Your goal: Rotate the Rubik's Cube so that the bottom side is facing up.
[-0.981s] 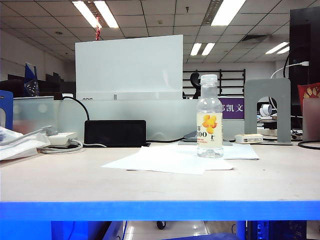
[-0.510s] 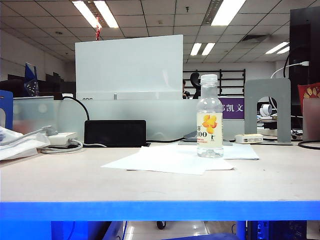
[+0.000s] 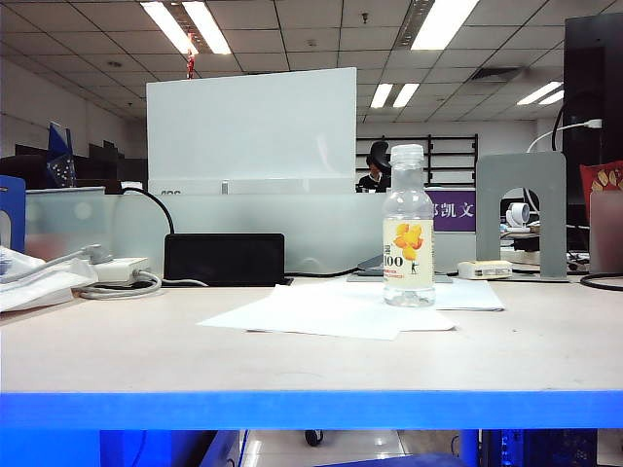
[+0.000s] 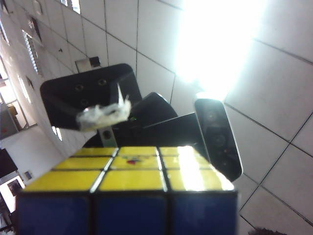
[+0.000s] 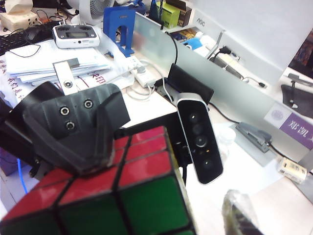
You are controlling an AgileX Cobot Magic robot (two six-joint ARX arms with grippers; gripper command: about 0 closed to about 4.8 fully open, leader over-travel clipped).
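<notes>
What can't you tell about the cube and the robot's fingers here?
Left wrist view: cube cut off by the edge; none of the left fingers shows, so grip out of view.
Right wrist view: cube cut off; a left finger covering its corner, a right one blurred; grip only partly in view.
Exterior view: cube and both arms lie outside the picture; only table and bottle show.

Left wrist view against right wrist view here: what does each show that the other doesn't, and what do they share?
Left wrist only: yellow and blue faces of the Rubik's Cube, seen against a glaring ceiling light. Right wrist only: the cube's red and green faces, with a desk below carrying papers and a blue bookend. Both: the cube filling the foreground, a black finger beside it, and a camera bar beyond. The left gripper and right gripper are both at the cube. The left one grips it.
</notes>
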